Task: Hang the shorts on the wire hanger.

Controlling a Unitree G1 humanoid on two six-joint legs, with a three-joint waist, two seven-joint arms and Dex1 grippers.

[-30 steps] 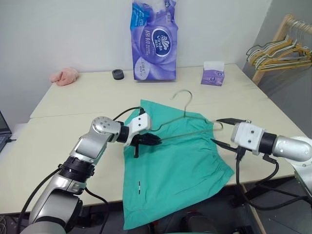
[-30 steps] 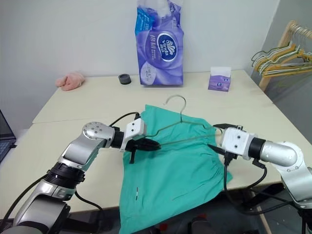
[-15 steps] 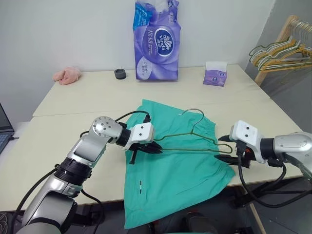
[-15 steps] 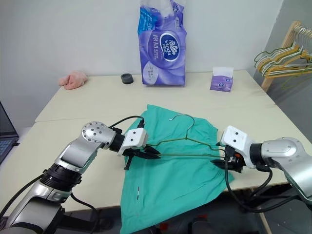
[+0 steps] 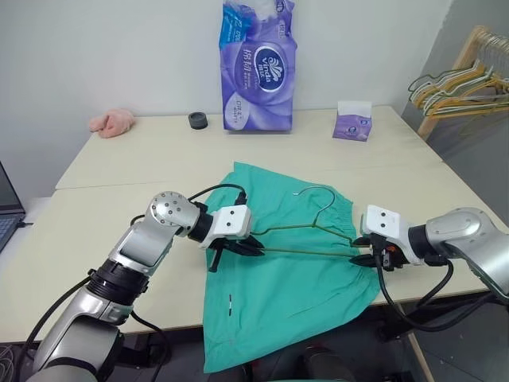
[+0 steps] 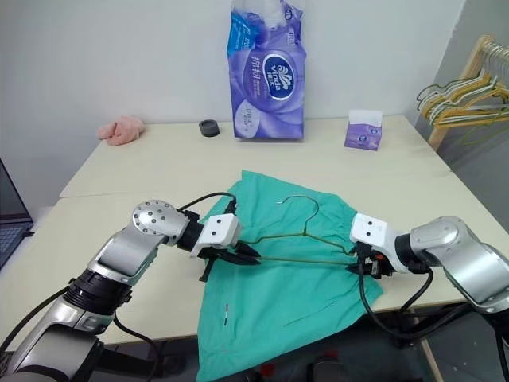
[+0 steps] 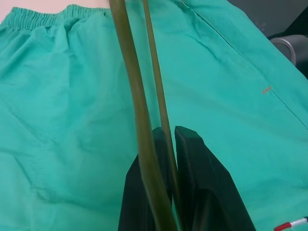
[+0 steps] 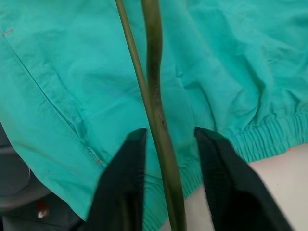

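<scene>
The teal-green shorts (image 5: 294, 278) lie spread on the table (image 5: 119, 167), their lower part hanging over the front edge. The wire hanger (image 5: 306, 252) rests flat just above them, hook pointing toward the far side. My left gripper (image 5: 256, 247) is shut on the hanger's left corner; the left wrist view shows its fingers (image 7: 192, 159) pinching the thin wire (image 7: 130, 72). My right gripper (image 5: 362, 256) is at the hanger's right corner, near the elastic waistband. In the right wrist view its fingers (image 8: 132, 159) straddle the wire (image 8: 151, 57) with a gap on each side.
A tall purple tissue pack (image 5: 256, 64), a small purple tissue box (image 5: 352, 121), a black roll (image 5: 198, 120) and a pink cloth (image 5: 111, 121) sit along the table's far side. A wooden rack of hangers (image 5: 461, 79) stands at the right. A laptop edge (image 5: 6, 211) shows far left.
My right gripper has dropped and turned in onto the hanger's right corner, its fingers narrowing around the wire. The hanger now lies flatter over the shorts. The left gripper keeps its hold.
</scene>
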